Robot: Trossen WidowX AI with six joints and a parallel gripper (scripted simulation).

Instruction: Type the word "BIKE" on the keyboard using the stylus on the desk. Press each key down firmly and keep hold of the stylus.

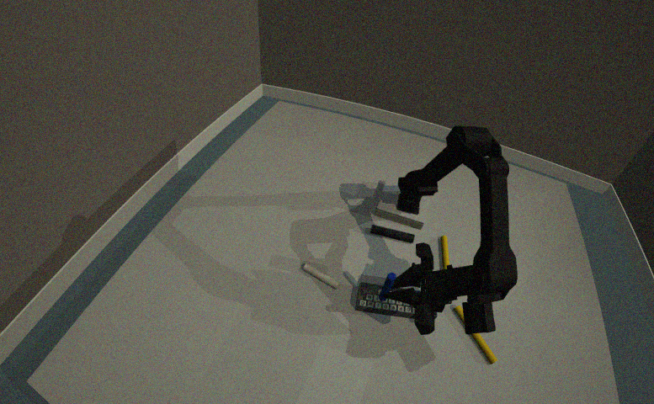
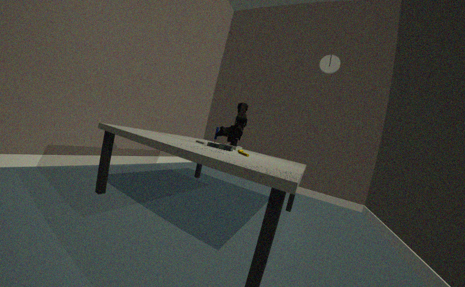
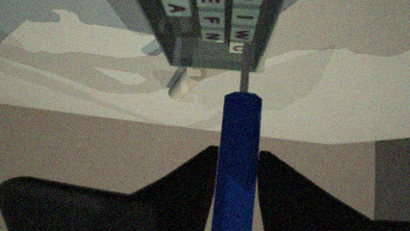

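Blue stylus (image 3: 237, 159) is being gripped by the closed gripper (image 3: 236, 185); its thin tip is being held at the keyboard (image 1: 384, 302) edge, toward the middle of the bench.

From the wrist view I see only the near end of the keyboard (image 3: 212, 29), the rest cut off by the top edge, and the stylus (image 3: 238, 159) runs off the bottom (its grey tip meets the keys too blurrily to name one). In the top view the arm (image 1: 490, 240) covers the keyboard's right end and the middle of the yellow rod (image 1: 482, 345). From the exterior view everything on the table (image 2: 263, 167) is small, but I can still tell the arm and the yellow rod apart.
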